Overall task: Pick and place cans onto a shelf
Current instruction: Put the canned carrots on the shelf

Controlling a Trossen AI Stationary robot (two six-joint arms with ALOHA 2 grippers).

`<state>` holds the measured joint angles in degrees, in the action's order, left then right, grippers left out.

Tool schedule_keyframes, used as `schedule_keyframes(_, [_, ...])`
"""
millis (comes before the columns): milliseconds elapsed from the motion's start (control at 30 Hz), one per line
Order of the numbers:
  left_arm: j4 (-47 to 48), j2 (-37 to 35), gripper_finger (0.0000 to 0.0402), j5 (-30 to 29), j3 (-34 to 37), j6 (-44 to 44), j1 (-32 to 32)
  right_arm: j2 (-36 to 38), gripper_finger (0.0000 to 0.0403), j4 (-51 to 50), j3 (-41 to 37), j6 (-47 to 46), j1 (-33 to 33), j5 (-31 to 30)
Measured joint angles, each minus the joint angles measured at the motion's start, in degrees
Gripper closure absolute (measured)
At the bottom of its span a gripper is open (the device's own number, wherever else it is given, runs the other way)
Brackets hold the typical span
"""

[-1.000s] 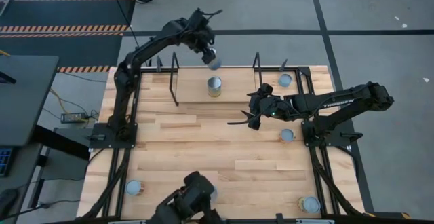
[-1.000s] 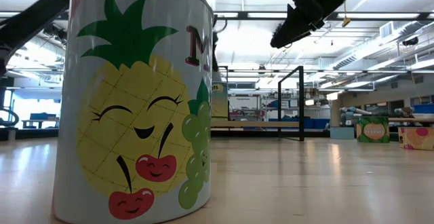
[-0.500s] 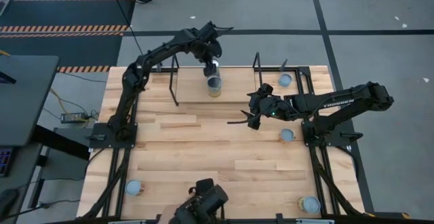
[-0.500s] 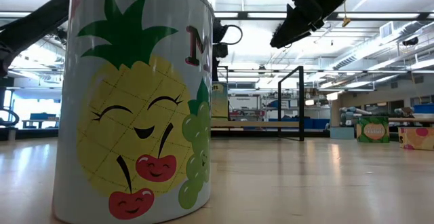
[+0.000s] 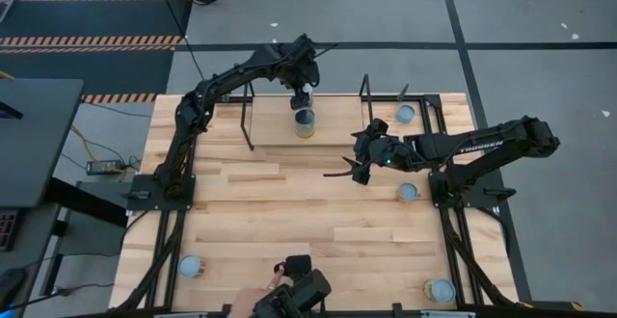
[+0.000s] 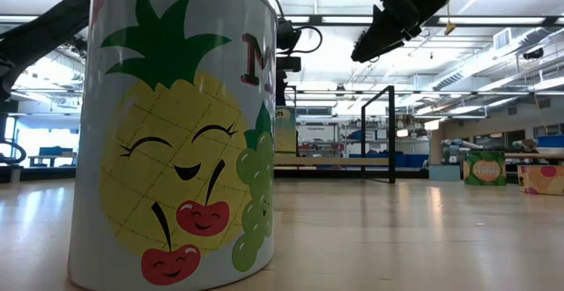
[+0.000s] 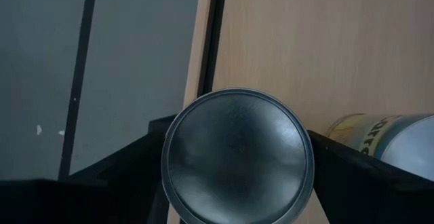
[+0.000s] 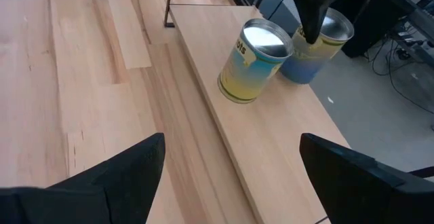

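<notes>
A light-wood counter (image 5: 289,212) is carrying a low shelf (image 5: 333,130), a pale board in a thin black frame, lying along the far edge at twelve o'clock in the high view. One can with a yellowish label (image 5: 305,122) is standing upright on the shelf board. The left claw (image 5: 302,94) is reaching over the shelf's far edge and gripping a second can (image 7: 237,156), whose round silvery top is filling the left wrist view between the two dark fingers (image 7: 122,176). In the right wrist view this held can (image 8: 319,44) is sitting just beside the yellowish one (image 8: 254,60), at the shelf's far edge; whether the two are touching is not clear. The right claw (image 5: 355,169) is hanging above the middle of the counter, at about four o'clock from the shelved can and well apart from it, its fingers spread wide with nothing between them. More cans are standing around the counter: one at the shelf's right end (image 5: 406,114), one at three o'clock (image 5: 409,192), one at the near left corner (image 5: 191,266), one at the near right corner (image 5: 440,290). A large can printed with a smiling pineapple (image 6: 176,132) is filling the left of the low view.
</notes>
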<state>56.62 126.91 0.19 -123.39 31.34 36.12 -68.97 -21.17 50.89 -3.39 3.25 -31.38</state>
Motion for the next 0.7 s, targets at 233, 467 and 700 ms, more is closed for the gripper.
schedule_keyframes(233, [0.2, 0.0, 0.0076, 0.0, 0.0, 2.3, 0.0, 0.0, 0.0053, 0.0, 0.0, 1.5, 0.0, 1.8])
schedule_keyframes(467, [0.6, 1.6, 0.0076, 2.8, 0.0, 3.7, 0.5, 0.0, 0.0053, -0.1, 0.0, 2.1, 0.0, 2.9])
schedule_keyframes(700, [0.3, 2.1, 0.0065, 2.9, 0.0, 3.9, 0.4, 0.0, 0.0053, -0.2, 0.0, 2.3, 0.0, 3.0])
